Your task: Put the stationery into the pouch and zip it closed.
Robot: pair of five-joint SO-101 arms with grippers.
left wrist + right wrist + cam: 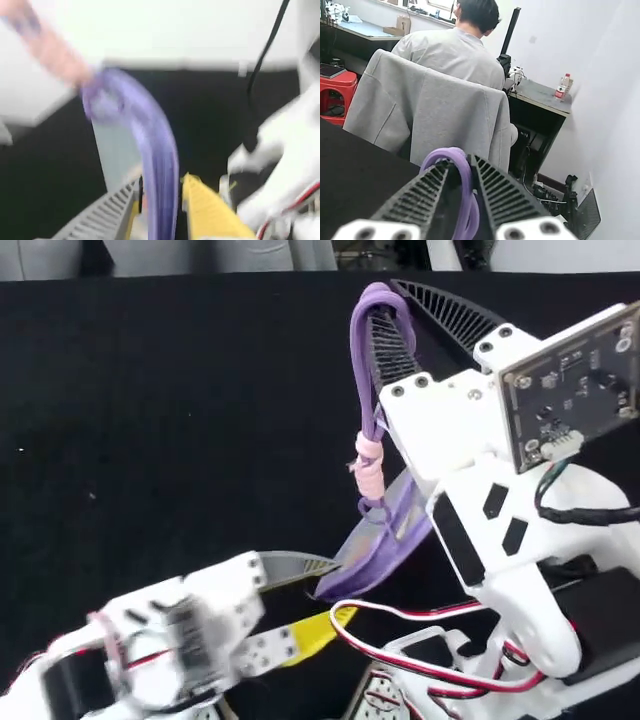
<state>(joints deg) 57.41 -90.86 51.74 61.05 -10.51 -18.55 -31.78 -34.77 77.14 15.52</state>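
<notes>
A purple pouch [375, 540] hangs stretched in the air between my two grippers, above the black table [150, 390]. A pink wrap sits partway along its purple cord. My right gripper [400, 315], with black ribbed fingers, is shut on the pouch's upper purple loop [457, 172]. In the right wrist view the gripper [461, 162] pinches that loop. My left gripper [335, 590], one finger grey and one yellow, is partly open around the pouch's lower end. In the left wrist view the pouch [157, 150] runs up from this gripper [161, 182] to a blurred pink piece [50, 50].
The right arm's white body and its red and white cables [420, 625] crowd the near right of the table. The left arm's body [160, 650] fills the near left corner. Dark table surface stretches across the left and far side.
</notes>
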